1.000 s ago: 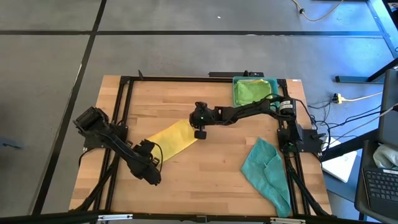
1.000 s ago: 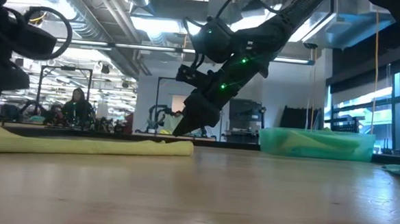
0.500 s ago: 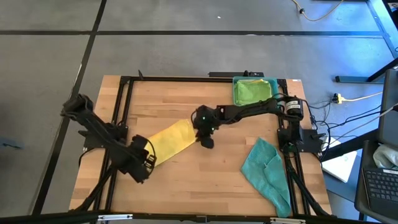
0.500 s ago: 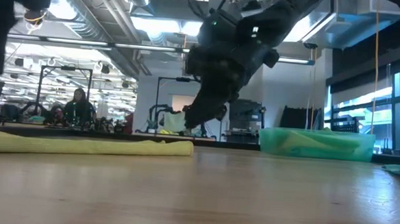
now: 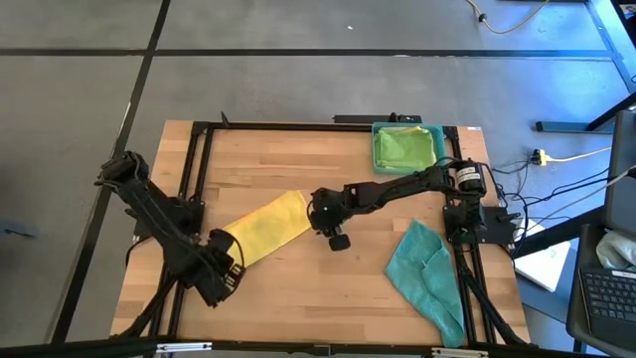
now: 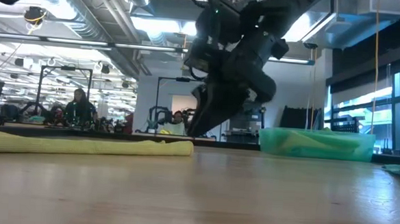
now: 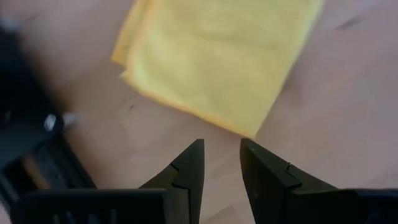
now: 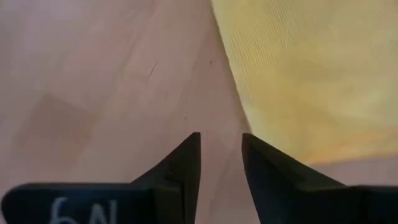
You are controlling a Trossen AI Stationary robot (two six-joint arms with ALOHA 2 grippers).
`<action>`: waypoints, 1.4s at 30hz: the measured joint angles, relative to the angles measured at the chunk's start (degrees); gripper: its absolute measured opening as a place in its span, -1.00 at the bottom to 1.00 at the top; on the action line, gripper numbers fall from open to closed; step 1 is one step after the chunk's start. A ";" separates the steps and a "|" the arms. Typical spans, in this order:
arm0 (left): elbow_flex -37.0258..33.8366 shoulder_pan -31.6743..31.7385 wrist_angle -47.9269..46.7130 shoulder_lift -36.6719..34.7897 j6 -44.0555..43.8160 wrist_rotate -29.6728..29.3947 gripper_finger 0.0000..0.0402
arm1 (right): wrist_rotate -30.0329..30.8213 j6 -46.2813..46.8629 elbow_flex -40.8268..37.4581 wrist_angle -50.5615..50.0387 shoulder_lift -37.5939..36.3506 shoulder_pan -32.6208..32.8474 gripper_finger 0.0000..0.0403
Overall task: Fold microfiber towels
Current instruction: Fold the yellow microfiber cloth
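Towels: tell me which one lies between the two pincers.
The yellow towel. It lies folded between the left pincer and right pincer. The teal towel sits crumpled near the right edge, and the green towel is in the tray.

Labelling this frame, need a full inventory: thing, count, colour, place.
yellow towel: 1, yellow, folded, table left of centre
teal towel: 1, teal, crumpled, table's right front
green towel: 1, bright green, inside the tray
tray: 1, teal, table's back right
table: 1, light wood with black frame
person: 1, far in the room behind
left gripper: 1, dark, fingers apart, empty, off the yellow towel's left end
right gripper: 1, dark, fingers apart, empty, off its right end
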 joint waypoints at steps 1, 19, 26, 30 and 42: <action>0.00 0.02 0.63 0.36 2.82 -0.11 -0.53 | 1.22 -3.39 0.00 0.48 0.00 0.26 -0.41; -2.77 5.74 14.74 9.14 34.63 -0.39 -0.21 | 2.76 -8.35 0.02 -0.01 -0.04 0.78 -0.40; -6.70 8.50 20.19 11.66 38.47 0.71 0.09 | 2.73 -3.50 0.28 -2.94 -0.09 2.23 -0.40; -7.40 10.11 19.25 12.05 38.63 2.12 0.14 | 2.77 0.84 3.65 -8.79 -0.11 2.97 -0.40; -9.07 14.42 23.05 11.99 48.16 10.33 0.15 | 2.77 2.12 11.82 -12.37 -0.15 2.98 -0.41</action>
